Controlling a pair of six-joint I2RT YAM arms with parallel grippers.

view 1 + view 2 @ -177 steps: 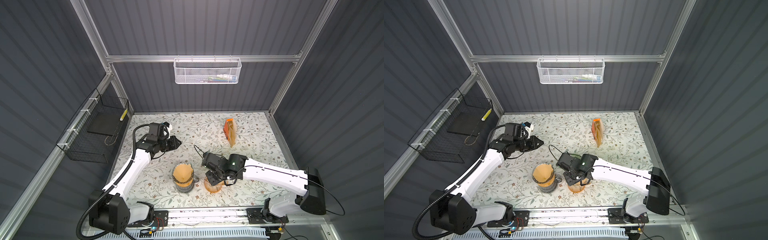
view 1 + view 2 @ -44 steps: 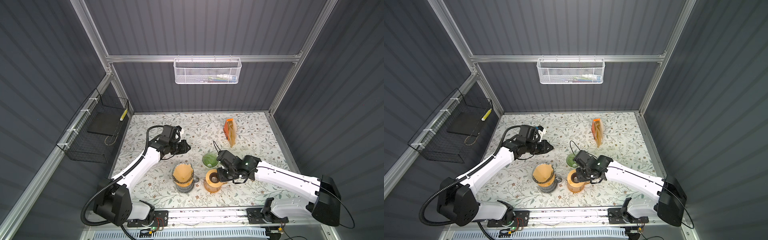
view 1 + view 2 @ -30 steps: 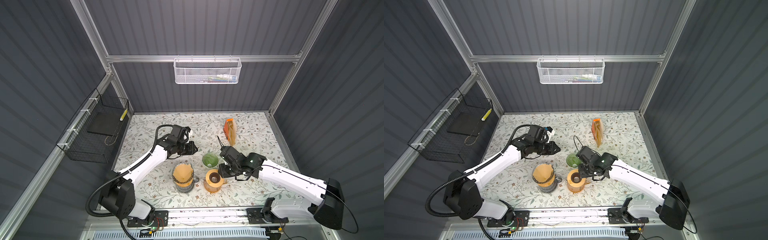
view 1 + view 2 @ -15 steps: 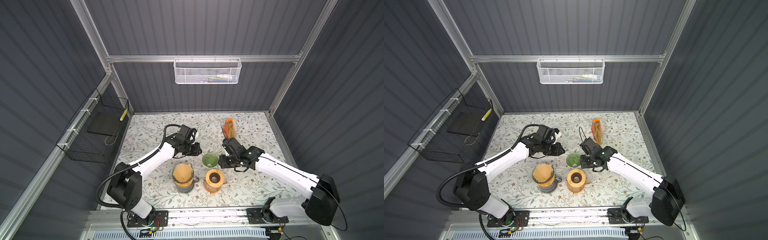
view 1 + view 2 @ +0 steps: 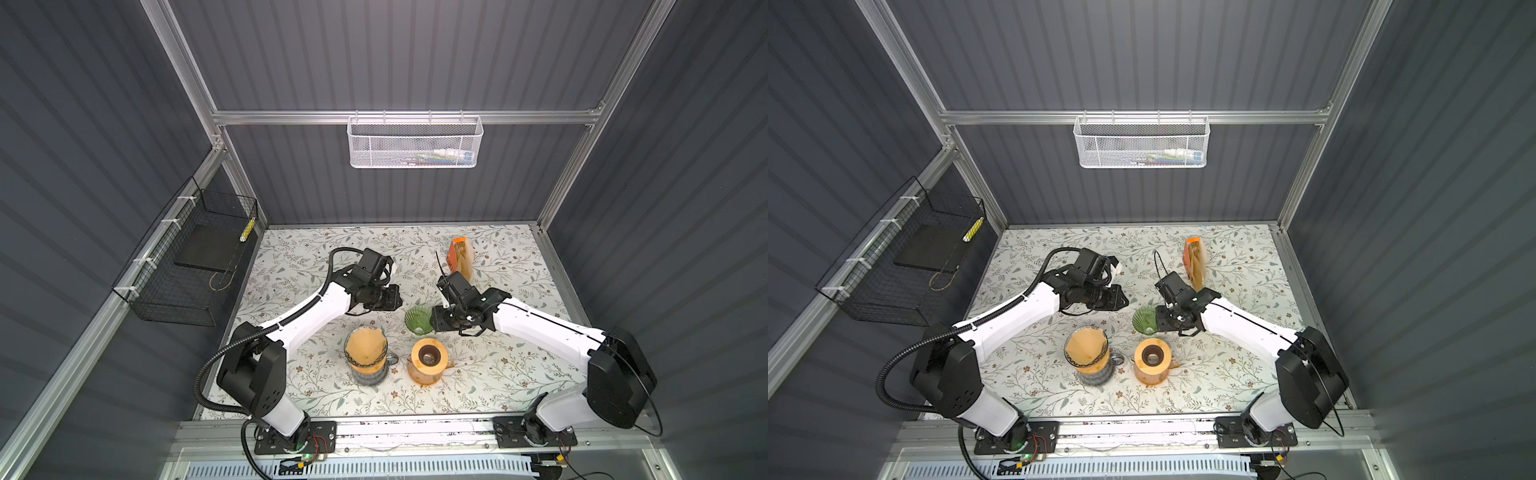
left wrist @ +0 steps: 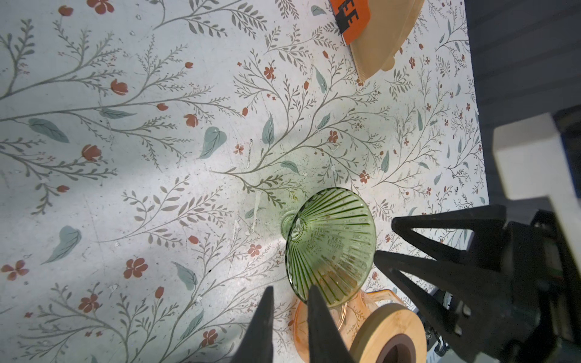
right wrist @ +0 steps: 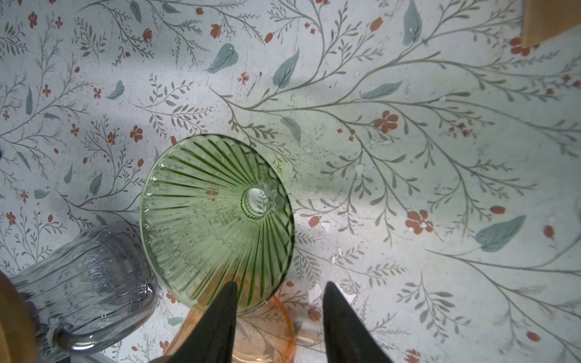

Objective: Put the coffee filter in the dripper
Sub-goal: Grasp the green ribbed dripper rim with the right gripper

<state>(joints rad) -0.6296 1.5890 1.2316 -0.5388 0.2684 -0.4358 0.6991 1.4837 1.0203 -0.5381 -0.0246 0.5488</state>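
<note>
**Green dripper at mid-tabletop, a pincer on either side**

The green ribbed-glass dripper (image 5: pixel 417 319) sits near the middle of the floral tabletop (image 5: pixel 490 386). The floral print shows through its bowl in both wrist views.

The filter pack (image 5: pixel 460 257), brown papers under an orange label, is near the far edge, right of middle and well apart from the dripper.

Toward the near edge, side by side, are a grey glass jug (image 7: pixel 88 283) with a brown cone (image 5: pixel 365 349) in its mouth and an orange glass carafe (image 5: pixel 441 360) capped by a wooden ring.

The right gripper (image 7: pixel 278 286) is at the dripper's right side with its jaws clearly apart. One finger lies over the bowl's inside and the other outside the rim, so the rim passes between them unclamped. It grips nothing.

The left gripper (image 6: pixel 290 292) is just beside the dripper on its far-left side. Its jaws are a narrow slit apart, with tabletop and part of the orange carafe visible between them, and it holds nothing.
</note>
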